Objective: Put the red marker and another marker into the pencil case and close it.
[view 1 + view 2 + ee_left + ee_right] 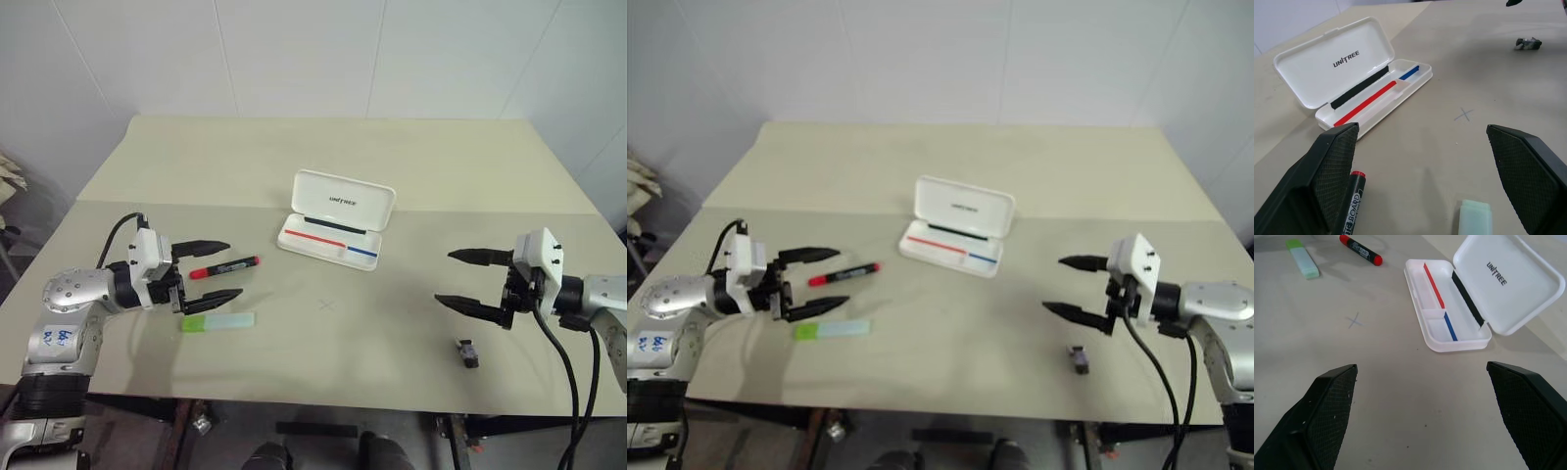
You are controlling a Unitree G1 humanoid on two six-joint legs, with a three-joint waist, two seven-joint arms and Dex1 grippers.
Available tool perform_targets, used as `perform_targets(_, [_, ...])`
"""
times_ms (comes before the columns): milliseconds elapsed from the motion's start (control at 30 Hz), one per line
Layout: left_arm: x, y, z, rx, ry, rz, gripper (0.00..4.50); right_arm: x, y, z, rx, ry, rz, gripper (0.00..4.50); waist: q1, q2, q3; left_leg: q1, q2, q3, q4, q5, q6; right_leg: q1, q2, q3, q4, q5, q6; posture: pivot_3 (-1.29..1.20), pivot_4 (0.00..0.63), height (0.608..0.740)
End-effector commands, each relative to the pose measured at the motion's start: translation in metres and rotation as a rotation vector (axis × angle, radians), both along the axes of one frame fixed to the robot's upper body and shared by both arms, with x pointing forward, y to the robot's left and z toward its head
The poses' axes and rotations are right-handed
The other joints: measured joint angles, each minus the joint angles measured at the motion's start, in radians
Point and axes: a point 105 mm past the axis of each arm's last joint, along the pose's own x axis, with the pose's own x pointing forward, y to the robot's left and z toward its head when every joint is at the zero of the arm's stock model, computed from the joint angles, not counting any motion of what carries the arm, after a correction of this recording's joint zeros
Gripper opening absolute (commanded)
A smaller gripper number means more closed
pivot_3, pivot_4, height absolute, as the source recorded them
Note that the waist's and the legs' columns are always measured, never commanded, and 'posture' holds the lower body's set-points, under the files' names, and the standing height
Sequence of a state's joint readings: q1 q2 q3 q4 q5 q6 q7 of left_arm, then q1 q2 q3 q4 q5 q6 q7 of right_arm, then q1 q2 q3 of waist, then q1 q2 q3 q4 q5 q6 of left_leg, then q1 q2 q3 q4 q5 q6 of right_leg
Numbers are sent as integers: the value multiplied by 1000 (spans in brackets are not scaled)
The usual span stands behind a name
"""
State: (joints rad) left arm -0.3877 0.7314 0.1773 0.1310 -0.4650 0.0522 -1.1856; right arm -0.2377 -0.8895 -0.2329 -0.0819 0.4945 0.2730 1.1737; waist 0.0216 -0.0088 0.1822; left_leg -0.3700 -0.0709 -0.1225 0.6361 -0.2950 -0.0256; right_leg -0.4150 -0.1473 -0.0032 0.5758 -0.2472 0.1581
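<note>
pencil case (336, 217) lid up | red marker (224, 266) beside spread left pincer (215, 271) | right pincer (461, 278) spread, empty

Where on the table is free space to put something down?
The far half behind the pencil case is bare, as is the middle between the case and the near edge. It is crowded around the left gripper, beside the red marker and highlighter.

We note the white pencil case (336, 218) open mid-bench, lid up; red marker (225, 266) and green-capped highlighter (217, 322) lie flat, well left of it.
</note>
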Motion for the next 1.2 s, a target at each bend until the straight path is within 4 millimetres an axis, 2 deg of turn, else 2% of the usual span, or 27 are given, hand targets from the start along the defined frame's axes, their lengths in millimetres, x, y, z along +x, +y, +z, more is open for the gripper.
perform_targets(33, [4, -3, 15, -5, -56, -15, 4452, -4, 2, 16, -8, -60, 11, 4500, 1, 0, 0, 0, 0, 0, 0, 0, 0, 0, 0, 0, 0, 0, 0, 0, 150, 740])
perform_targets(167, [8, -8, 26, -13, -79, -26, 4452, 1, 17, 9, -31, -38, 55, 4500, -3, 0, 0, 0, 0, 0, 2, 0, 0, 0, 0, 0, 2, 0, 0, 0, 150, 740])
perform_targets(367, [15, -7, 32, -4, -97, -17, 4452, 31, 45, 15, -112, -20, 80, 4500, -26, 0, 0, 0, 0, 0, 6, 0, 0, 0, 0, 2, 6, 0, 1, 0, 150, 740])
perform_targets(600, [16, -8, 34, -16, -124, -1, 4452, 61, 69, 7, -177, -3, 139, 4500, -24, -1, 0, -1, 0, 0, 9, 0, 0, -1, 0, 2, 8, 0, 1, 0, 150, 740])
perform_targets(733, [18, -7, 35, -34, -147, 30, 4500, 74, 78, 1, -195, -1, 169, 3585, -25, -1, 0, -1, -1, 0, 9, -1, -1, -1, 1, 2, 10, 0, 1, 0, 150, 740])
perform_targets(833, [18, -9, 35, -45, -151, 34, 4500, 80, 87, -1, -231, 16, 215, 2517, -26, -1, 0, -2, -1, 0, 8, -1, -1, -2, 1, 2, 10, 0, 1, 0, 150, 740])
perform_targets(1067, [18, -11, 30, -57, -159, 67, 4500, 95, 119, -6, -302, 40, 304, 2517, -41, -1, 0, -2, 0, 2, 8, -1, -1, -4, 2, 4, 12, 0, 1, 0, 150, 740])
perform_targets(1200, [17, -10, 30, -59, -165, 84, 4500, 103, 128, -11, -333, 46, 309, 2517, -50, -1, 0, -2, 0, 3, 9, -1, -1, -5, 2, 6, 13, 0, 1, 0, 150, 740])
